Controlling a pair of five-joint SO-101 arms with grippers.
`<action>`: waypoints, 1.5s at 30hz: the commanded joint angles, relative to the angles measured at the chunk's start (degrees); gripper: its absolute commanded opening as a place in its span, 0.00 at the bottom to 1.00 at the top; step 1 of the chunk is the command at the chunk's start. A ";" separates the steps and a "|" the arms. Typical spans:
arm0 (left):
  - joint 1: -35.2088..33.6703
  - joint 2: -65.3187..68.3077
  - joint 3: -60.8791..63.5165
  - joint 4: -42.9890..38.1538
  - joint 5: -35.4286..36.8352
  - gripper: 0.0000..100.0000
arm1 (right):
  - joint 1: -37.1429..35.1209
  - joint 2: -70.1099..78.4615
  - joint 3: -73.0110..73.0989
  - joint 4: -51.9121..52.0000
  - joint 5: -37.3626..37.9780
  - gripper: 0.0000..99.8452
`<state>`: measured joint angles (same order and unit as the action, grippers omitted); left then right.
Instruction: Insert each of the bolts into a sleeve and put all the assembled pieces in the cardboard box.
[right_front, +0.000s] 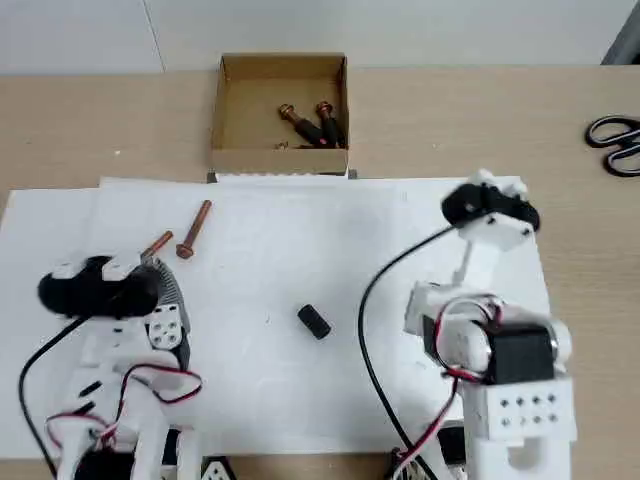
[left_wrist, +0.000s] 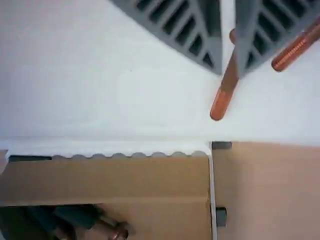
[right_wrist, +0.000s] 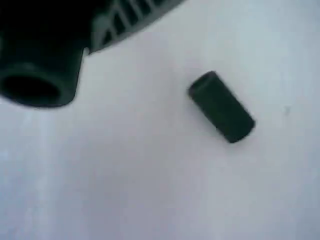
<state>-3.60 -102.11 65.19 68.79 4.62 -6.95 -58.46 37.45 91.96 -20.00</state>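
Table (right_front: 450, 110): tan wood.
Paper (right_front: 270, 250): white sheet over the table's near part.
Box (right_front: 280, 160): on bare wood, touching the paper's far edge.
Scissors (right_front: 610, 145): at the table's right edge, on bare wood.

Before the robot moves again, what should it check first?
1. Grip: the left gripper is open over the bolt, not shut on it.
2. The second bolt lies outside those jaws, ok.
3. The loose sleeve lies free on the paper, ok.
4. The cardboard box is open, with room beside the two assembled pieces, ok.
5. Whether the right gripper already holds a sleeve: yes.
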 joint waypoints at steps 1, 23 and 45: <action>-0.18 7.03 -6.81 0.53 0.18 0.01 | 3.91 -4.88 1.49 -1.36 1.14 0.00; -7.12 82.02 -50.86 13.45 27.69 0.01 | 24.04 -22.02 14.59 -4.70 1.05 0.00; -13.27 109.45 -65.54 14.24 61.10 0.02 | 24.31 -22.90 14.51 -4.70 0.88 0.00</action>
<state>-17.23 6.64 2.77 83.74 63.69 16.97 -81.05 52.40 88.79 -19.47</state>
